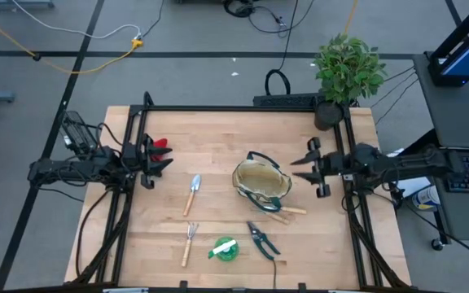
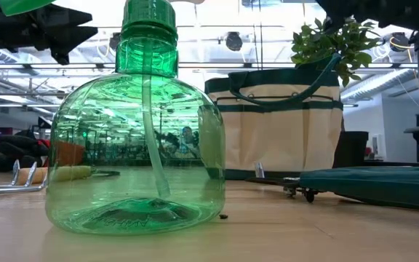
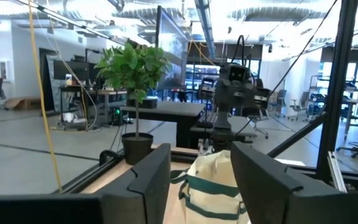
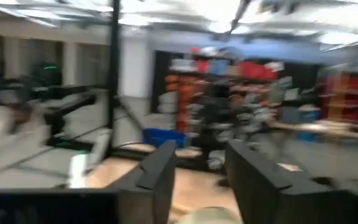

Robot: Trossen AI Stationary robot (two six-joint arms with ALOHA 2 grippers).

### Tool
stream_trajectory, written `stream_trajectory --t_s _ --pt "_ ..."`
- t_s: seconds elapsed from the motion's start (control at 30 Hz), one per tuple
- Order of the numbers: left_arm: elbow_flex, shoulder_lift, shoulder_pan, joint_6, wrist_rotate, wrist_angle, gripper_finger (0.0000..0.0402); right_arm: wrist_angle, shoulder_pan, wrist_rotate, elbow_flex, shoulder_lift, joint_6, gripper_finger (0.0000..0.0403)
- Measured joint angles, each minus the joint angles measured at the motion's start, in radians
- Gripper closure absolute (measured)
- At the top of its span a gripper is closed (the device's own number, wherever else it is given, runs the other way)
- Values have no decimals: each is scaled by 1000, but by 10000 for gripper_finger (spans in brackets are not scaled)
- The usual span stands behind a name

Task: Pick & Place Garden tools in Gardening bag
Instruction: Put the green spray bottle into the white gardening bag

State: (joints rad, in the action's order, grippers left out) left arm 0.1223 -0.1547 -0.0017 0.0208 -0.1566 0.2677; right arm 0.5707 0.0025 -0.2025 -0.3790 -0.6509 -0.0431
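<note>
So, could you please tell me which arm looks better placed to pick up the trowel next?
Left, probably. The left gripper, open, hovers nearer the trowel; from the right gripper, also open, the gardening bag lies in between.

Beige green-trimmed bag (image 1: 261,185) stands upright mid-table; trowel (image 1: 192,194), fork (image 1: 189,242), shears (image 1: 261,239), green bottle (image 1: 225,249) lie around it.

You're looking at two dark, near-black arms, each built of slim jointed segments. The left arm (image 1: 72,169) carries a tangle of black cables at its outer end; the right arm (image 1: 397,165) looks bulkier along its casing. Each ends in two flat, angular black fingers (image 3: 143,180) (broad slabs with bevelled edges, seen close in the wrist views). No markings or screws are legible.
</note>
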Motion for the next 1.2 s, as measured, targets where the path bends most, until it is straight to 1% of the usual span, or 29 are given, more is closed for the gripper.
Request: stream_trajectory --t_s 0.1,0.23,0.3,0.5,0.6,0.77,0.83,0.93,1.03,1.2 --pt "0 -5 0 7 0 7 224 82 17 -65 -1 -72 57 215" --pt "0 -9 0 14 0 34 224 210 65 -91 -1 -174 84 186" --pt "0 -9 0 15 2 41 224 254 89 -90 -2 -207 84 179" --pt "14 -32 0 34 67 28 224 267 129 -85 -16 -253 84 175" --pt "90 -86 0 35 88 -32 224 205 130 -87 -87 -279 83 175" --pt "296 -224 -5 -40 98 -197 224 -68 130 -85 -268 -340 45 176" --pt "370 -286 -15 -68 99 -252 224 -116 133 -87 -311 -382 35 178" --pt "441 -360 -33 -107 101 -266 224 -107 150 -89 -336 -446 32 177" --pt "481 -408 -51 -136 105 -266 224 -72 184 -89 -336 -511 48 173" --pt "507 -445 -66 -150 104 -263 224 85 258 -89 -336 -631 79 162"
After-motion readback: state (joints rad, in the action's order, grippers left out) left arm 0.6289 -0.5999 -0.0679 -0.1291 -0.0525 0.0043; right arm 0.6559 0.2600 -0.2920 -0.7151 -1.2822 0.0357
